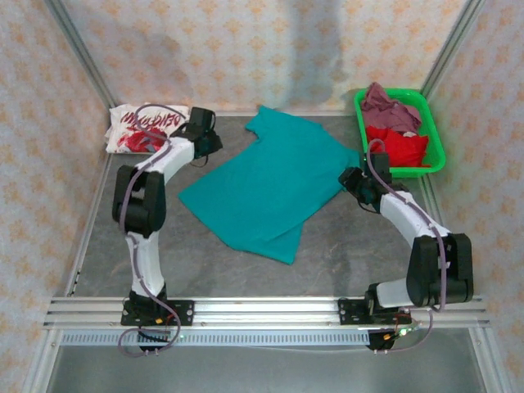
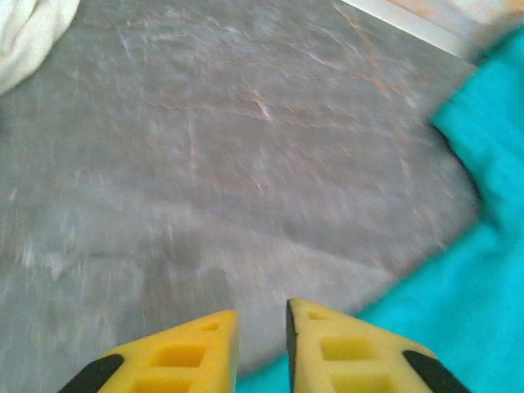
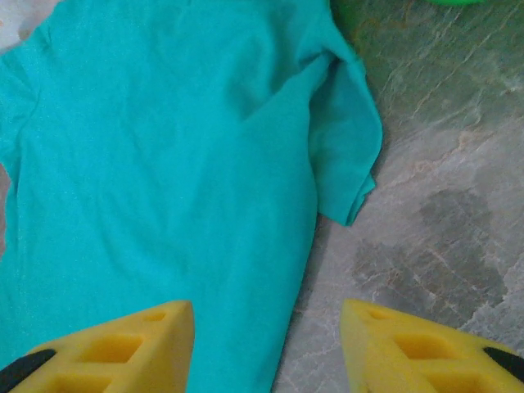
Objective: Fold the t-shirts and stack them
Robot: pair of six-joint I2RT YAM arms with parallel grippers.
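A teal t-shirt (image 1: 270,184) lies spread flat across the middle of the grey table. A white t-shirt with red print (image 1: 139,128) sits folded at the back left. Mauve (image 1: 385,105) and red (image 1: 397,147) t-shirts are heaped in the green basket. My left gripper (image 1: 211,147) hovers by the teal shirt's left edge. Its fingers (image 2: 262,336) stand a narrow gap apart over bare table, nothing between them, with teal cloth (image 2: 483,270) to the right. My right gripper (image 1: 354,182) is open (image 3: 266,344) above the teal shirt's (image 3: 164,164) side edge, just below a sleeve (image 3: 352,139).
The green plastic basket (image 1: 434,131) stands at the back right corner. Patterned walls and metal rails enclose the table (image 1: 344,246) on three sides. The white shirt's edge (image 2: 29,33) shows at the upper left of the left wrist view.
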